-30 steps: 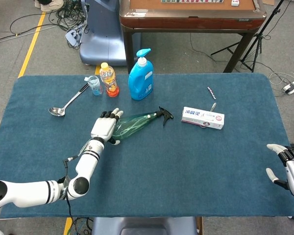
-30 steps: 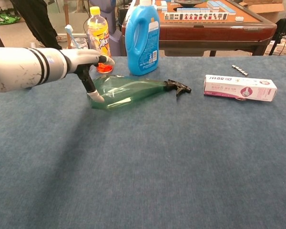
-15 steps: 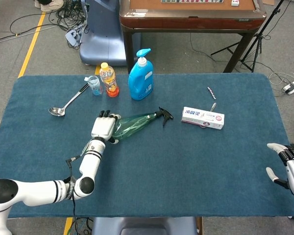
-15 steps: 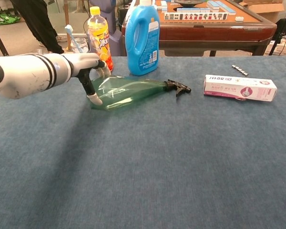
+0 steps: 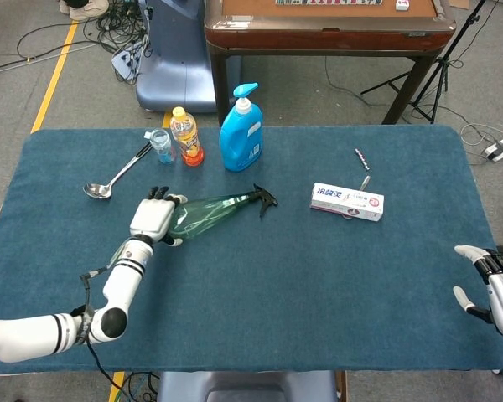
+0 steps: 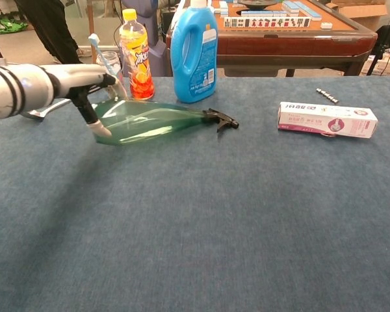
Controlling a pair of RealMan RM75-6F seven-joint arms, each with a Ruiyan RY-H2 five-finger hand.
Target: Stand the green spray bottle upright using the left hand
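Observation:
The green spray bottle (image 5: 210, 209) lies on its side on the blue tablecloth (image 5: 318, 285), its black trigger head (image 5: 262, 198) pointing right. My left hand (image 5: 153, 219) grips the bottle's wide base end, fingers over the top and thumb against its near side. In the chest view the left hand (image 6: 84, 84) shows at the left with its thumb down against the spray bottle (image 6: 156, 120). My right hand (image 5: 495, 280) is held above the table's near right edge, fingers apart, holding nothing.
A blue detergent bottle (image 5: 241, 130), an orange drink bottle (image 5: 185, 136) and a small cup (image 5: 161, 145) stand just behind the spray bottle. A ladle (image 5: 109, 180) lies to the left. A toothpaste box (image 5: 346, 201) and a small pen (image 5: 362, 158) lie to the right.
My left hand closed on the bottle's base and dragged the bottle to the left, toward the ladle. The right hand has not moved.

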